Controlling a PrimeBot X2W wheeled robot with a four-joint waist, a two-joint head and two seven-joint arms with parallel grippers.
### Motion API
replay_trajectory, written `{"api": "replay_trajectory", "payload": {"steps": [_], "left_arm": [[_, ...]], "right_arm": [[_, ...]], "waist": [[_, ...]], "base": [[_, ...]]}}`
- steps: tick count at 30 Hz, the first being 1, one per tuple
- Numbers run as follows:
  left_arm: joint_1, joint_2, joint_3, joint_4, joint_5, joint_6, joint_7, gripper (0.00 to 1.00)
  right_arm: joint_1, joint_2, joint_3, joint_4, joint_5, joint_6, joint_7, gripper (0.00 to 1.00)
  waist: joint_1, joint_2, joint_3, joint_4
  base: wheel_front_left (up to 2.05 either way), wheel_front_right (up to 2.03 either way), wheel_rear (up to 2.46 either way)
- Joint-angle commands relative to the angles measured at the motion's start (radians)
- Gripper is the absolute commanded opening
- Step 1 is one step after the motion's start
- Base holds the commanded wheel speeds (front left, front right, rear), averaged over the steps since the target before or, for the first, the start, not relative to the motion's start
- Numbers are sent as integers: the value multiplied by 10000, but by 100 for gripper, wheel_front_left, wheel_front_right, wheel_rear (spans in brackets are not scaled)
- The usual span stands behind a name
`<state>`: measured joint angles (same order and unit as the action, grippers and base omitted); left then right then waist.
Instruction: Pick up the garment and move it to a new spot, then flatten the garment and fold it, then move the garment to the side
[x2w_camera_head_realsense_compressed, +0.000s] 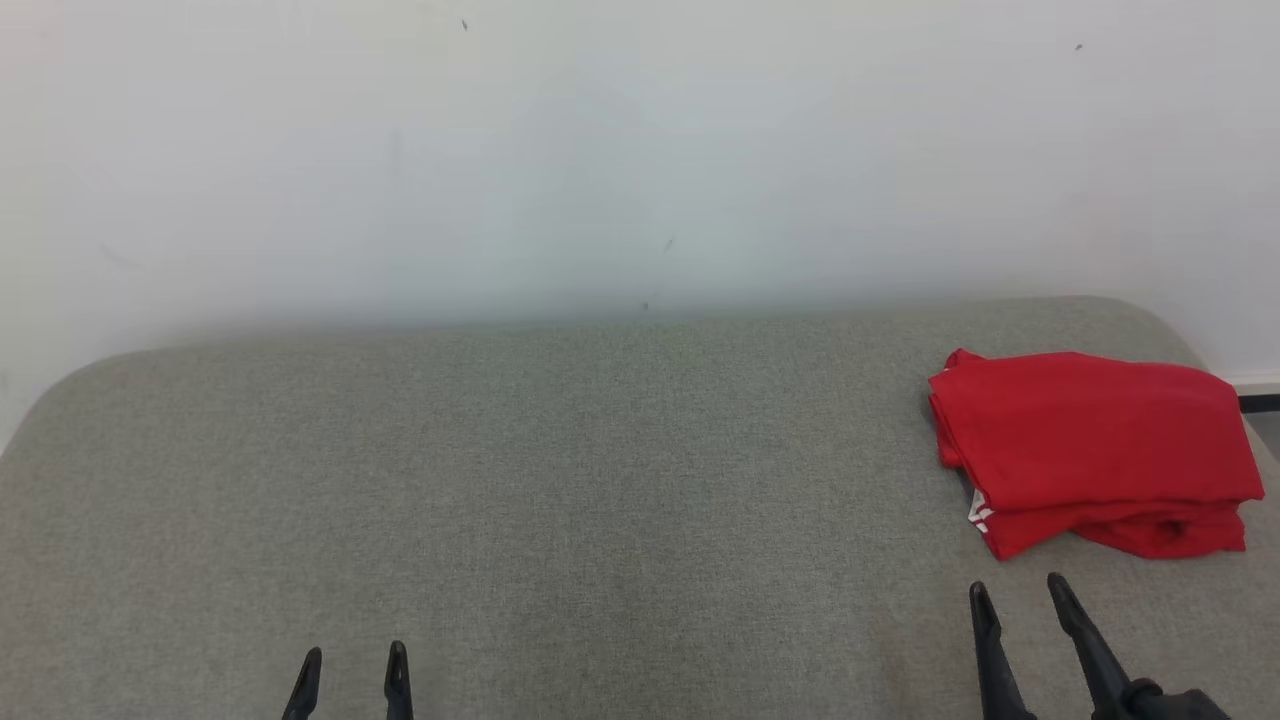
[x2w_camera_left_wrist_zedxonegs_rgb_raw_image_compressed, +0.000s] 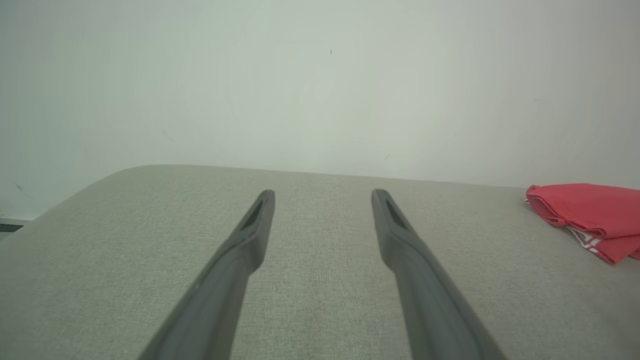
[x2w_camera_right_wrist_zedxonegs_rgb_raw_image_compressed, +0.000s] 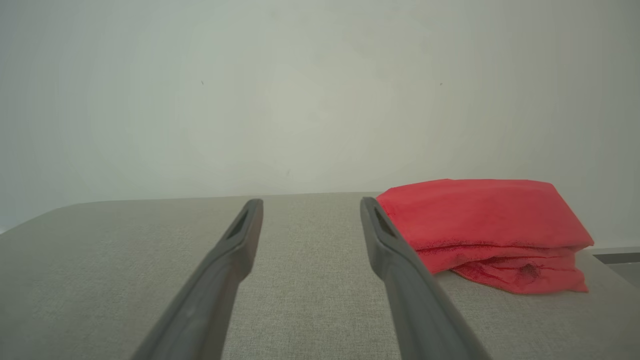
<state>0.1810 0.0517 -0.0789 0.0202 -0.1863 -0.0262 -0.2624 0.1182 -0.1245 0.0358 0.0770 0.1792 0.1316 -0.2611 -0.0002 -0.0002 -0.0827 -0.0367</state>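
Note:
A red garment (x2w_camera_head_realsense_compressed: 1095, 448) lies folded in a compact stack at the right end of the grey fabric surface (x2w_camera_head_realsense_compressed: 560, 480), with a bit of white trim at its left corner. It also appears at the right edge of the left wrist view as the garment (x2w_camera_left_wrist_zedxonegs_rgb_raw_image_compressed: 590, 215) and right of centre as the garment (x2w_camera_right_wrist_zedxonegs_rgb_raw_image_compressed: 487, 230) in the right wrist view. My right gripper (x2w_camera_head_realsense_compressed: 1020, 595) stands open just in front of the garment, apart from it, nothing between its fingers. My left gripper (x2w_camera_head_realsense_compressed: 354, 660) is open at the lower left, far from the garment. Own fingers show as the left gripper (x2w_camera_left_wrist_zedxonegs_rgb_raw_image_compressed: 322, 195) and the right gripper (x2w_camera_right_wrist_zedxonegs_rgb_raw_image_compressed: 310, 202).
A plain white wall (x2w_camera_head_realsense_compressed: 600, 150) rises directly behind the surface. The surface's rounded corners show at the far left and far right, with a dark strip of floor edge (x2w_camera_head_realsense_compressed: 1258, 402) beyond the right corner.

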Motion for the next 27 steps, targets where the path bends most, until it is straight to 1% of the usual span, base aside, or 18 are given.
{"api": "replay_trajectory", "payload": {"steps": [1,8,13,19,22,23,27], "left_arm": [[136,-17,57,27,-60,13,-31,100],[419,-20,158,177,211,15,-31,100],[525,-20,138,238,263,-19,-31,100],[581,-21,90,271,332,-30,-31,100],[610,-21,118,331,503,70,-31,100],[476,0,113,330,437,59,-2,0],[495,0,106,655,372,72,50,0]], "right_arm": [[171,61,28,-92,-66,-25,-29,100],[917,219,251,-394,-359,-25,-29,100],[991,159,488,-520,-395,-25,-29,100],[1038,181,392,-573,-421,-25,-29,100],[1059,218,395,-554,-427,-25,-30,100],[952,196,407,-545,-393,0,0,0],[1047,213,450,-228,-333,2,53,0]], "waist": [[2,2,-142,132],[2,2,-359,255],[2,2,-401,275],[2,2,-388,317],[2,2,-402,333],[2,2,-403,334],[3,2,-399,338]], "base": [[0,0,0],[0,0,0],[0,0,0],[0,0,0],[0,0,0],[0,0,0],[0,0,0]]}}
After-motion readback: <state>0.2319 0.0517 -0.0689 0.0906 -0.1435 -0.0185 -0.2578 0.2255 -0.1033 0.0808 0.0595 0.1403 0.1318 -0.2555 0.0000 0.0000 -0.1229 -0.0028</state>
